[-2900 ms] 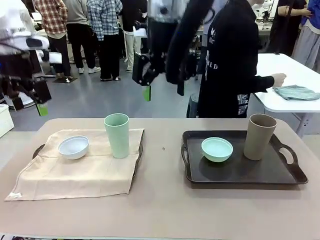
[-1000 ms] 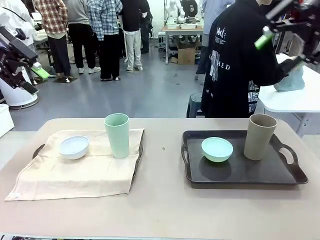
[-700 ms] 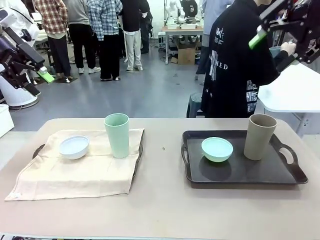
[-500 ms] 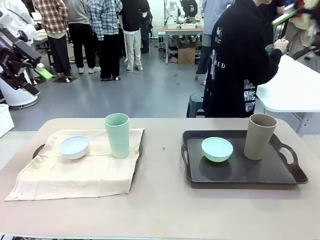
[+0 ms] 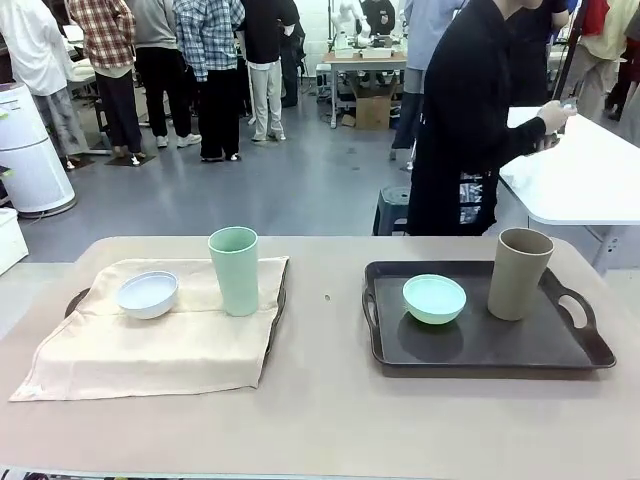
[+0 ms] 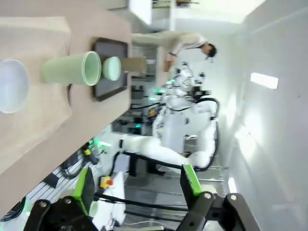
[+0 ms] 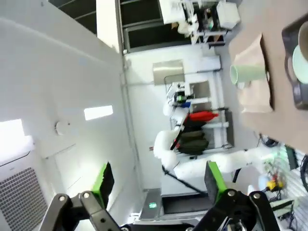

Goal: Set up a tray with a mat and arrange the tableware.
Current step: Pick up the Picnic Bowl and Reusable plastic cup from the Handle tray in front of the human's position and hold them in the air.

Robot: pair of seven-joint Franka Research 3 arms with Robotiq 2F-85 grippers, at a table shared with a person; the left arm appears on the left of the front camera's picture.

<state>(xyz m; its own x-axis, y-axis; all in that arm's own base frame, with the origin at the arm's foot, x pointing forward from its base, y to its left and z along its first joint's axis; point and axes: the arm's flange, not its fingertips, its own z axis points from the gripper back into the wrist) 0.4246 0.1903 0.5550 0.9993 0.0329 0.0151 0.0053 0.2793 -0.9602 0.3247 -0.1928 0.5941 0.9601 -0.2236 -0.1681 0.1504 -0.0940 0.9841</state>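
On the left, a beige mat (image 5: 160,345) covers a dark tray (image 5: 278,300). On the mat stand a white bowl (image 5: 147,293) and a mint green cup (image 5: 234,270). A bare dark brown tray (image 5: 490,345) on the right holds a mint green bowl (image 5: 434,298) and a tan-brown cup (image 5: 520,272). My left gripper (image 6: 138,183) is open and empty, high off the table, with the mint cup (image 6: 72,69) and white bowl (image 6: 12,85) far off. My right gripper (image 7: 159,180) is also open and empty, well clear of the mint cup (image 7: 248,73) and mat (image 7: 255,91).
A person in black (image 5: 465,110) stands at the far side, turned to a white side table (image 5: 590,175) with a hand (image 5: 553,118) over it. Bare tabletop (image 5: 325,330) lies between the two trays. Other people stand farther back.
Both arms have pulled back, the left past the left edge and the right past the upper right of the front view. The tableware has not moved. The person's hand stays at the side table.
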